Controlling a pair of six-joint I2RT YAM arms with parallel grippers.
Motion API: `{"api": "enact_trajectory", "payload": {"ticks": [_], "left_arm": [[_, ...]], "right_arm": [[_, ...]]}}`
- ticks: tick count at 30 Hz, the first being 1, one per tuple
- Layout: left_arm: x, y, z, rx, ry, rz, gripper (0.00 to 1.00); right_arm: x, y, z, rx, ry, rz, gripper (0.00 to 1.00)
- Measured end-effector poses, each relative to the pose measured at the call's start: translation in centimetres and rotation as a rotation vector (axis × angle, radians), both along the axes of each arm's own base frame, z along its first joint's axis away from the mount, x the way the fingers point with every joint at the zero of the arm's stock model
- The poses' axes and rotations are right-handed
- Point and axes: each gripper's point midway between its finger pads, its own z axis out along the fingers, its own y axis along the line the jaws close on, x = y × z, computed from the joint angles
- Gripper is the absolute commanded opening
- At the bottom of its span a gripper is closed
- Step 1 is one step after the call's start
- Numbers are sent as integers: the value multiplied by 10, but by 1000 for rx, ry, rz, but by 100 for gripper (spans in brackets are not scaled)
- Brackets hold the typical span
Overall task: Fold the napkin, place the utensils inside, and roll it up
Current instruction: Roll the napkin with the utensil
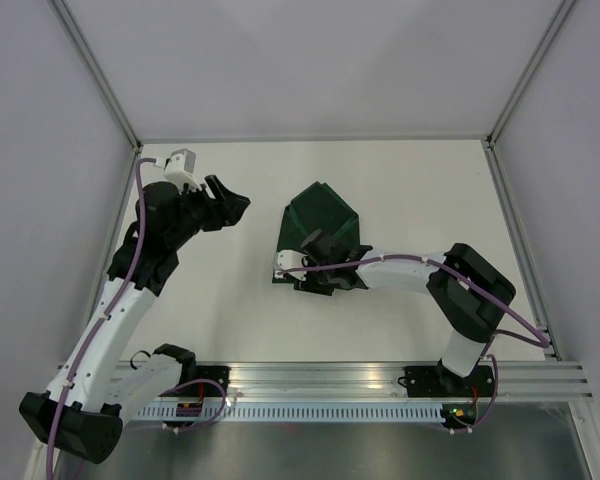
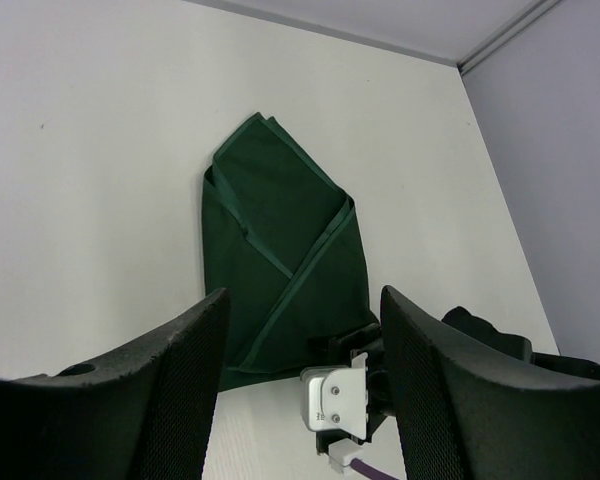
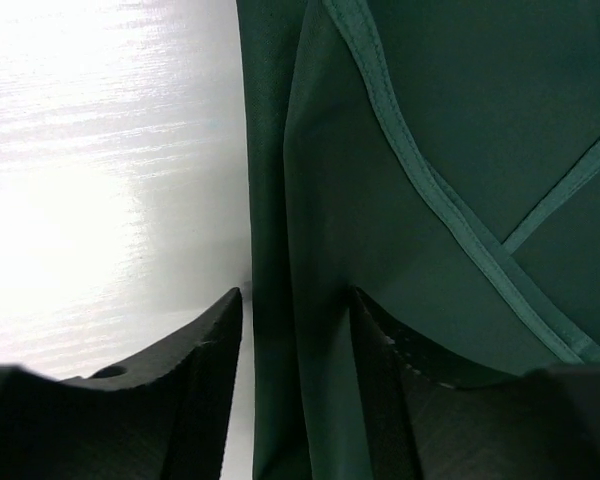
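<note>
Dark green napkin (image 1: 320,228), folded, mid-table

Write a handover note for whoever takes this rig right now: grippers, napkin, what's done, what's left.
Left gripper: open and empty, held off to the left of the napkin and pointing toward it.
Right gripper: low at the napkin's near edge, jaws partly open on either side of a folded edge, not clamped on it.
Napkin: lies mid-table, folded into a pointed shape with overlapping layers.
Done: the folding, at least in part.
Left: no utensils show in any view. They must go inside the napkin, which then has to be rolled up.
</note>
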Motion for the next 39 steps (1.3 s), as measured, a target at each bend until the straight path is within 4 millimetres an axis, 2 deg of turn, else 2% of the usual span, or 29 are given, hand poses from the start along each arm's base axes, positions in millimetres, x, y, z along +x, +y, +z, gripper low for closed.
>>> {"api": "enact_trajectory", "payload": {"ticks": [8, 20, 28, 34, 39], "left_arm": [[1, -2, -5, 21, 8, -24, 65], [-2, -10, 0, 15, -29, -82, 62], [-10, -16, -1, 10, -85, -137, 58], [-16, -19, -11, 27, -121, -164, 56], [-19, -30, -21, 60, -157, -210, 54]], "right_arm": [[9, 2, -2, 10, 19, -4, 42], [18, -3, -5, 37, 92, -13, 24], [21, -6, -6, 70, 225, -8, 21], [22, -7, -6, 98, 348, -8, 18], [24, -10, -5, 120, 453, -16, 17]]}}
